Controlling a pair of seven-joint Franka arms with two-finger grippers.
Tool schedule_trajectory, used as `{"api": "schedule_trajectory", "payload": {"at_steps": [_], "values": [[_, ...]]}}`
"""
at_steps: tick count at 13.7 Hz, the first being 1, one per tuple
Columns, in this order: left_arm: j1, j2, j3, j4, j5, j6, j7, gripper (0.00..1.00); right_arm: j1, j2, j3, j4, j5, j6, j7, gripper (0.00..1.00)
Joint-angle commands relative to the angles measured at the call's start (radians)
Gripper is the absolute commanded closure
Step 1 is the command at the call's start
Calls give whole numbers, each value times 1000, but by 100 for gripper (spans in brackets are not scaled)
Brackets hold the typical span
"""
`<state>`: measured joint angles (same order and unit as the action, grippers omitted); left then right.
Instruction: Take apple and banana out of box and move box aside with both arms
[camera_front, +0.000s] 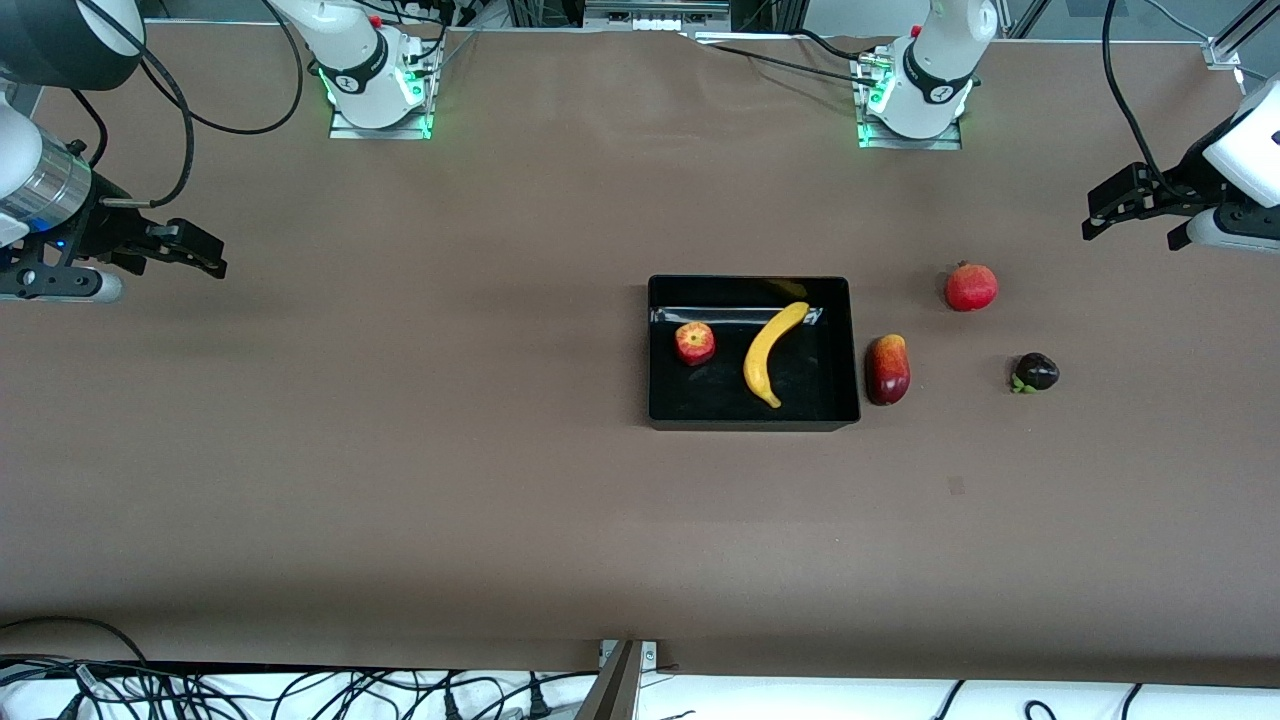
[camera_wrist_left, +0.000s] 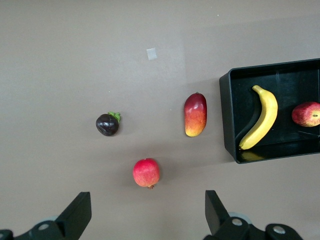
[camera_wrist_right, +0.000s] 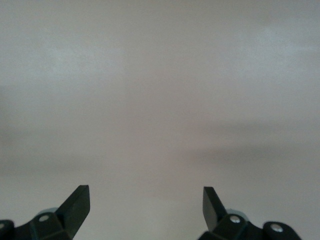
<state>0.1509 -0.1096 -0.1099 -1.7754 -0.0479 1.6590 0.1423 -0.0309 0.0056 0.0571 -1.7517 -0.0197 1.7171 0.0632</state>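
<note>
The black box (camera_front: 752, 420) is sitting on the brown table (camera_front: 400, 450), and inside it the banana (camera_front: 771, 353) is lying beside the apple (camera_front: 695, 343), the apple toward the right arm's end. In the left wrist view the box (camera_wrist_left: 227, 120) is running off the picture's edge, so only part of it is showing, with the banana (camera_wrist_left: 261, 123) whole and the apple (camera_wrist_left: 307, 114) cut off. Just beside the box, toward the left arm's end, an oblong dark-red fruit (camera_front: 887, 369) is lying; a pomegranate (camera_front: 971, 286) and a small dark fruit (camera_front: 1035, 373) are lying farther that way. The left gripper (camera_front: 1120, 206) is hanging over the table at the left arm's end, its fingers (camera_wrist_left: 77, 215) spread wide and empty. The right gripper (camera_front: 190, 248) is hanging over bare table at the right arm's end, its fingers (camera_wrist_right: 77, 205) also parted with nothing between them.
</note>
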Motion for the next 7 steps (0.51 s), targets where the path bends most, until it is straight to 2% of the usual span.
{"api": "schedule_trajectory", "payload": {"at_steps": [1, 7], "values": [[6, -11, -16, -10, 22, 2, -9, 0, 0, -10, 1, -2, 0, 2, 9, 0], [3, 48, -17, 54, 36, 1, 66, 0, 0, -9, 1, -2, 0, 2, 9, 0]]}}
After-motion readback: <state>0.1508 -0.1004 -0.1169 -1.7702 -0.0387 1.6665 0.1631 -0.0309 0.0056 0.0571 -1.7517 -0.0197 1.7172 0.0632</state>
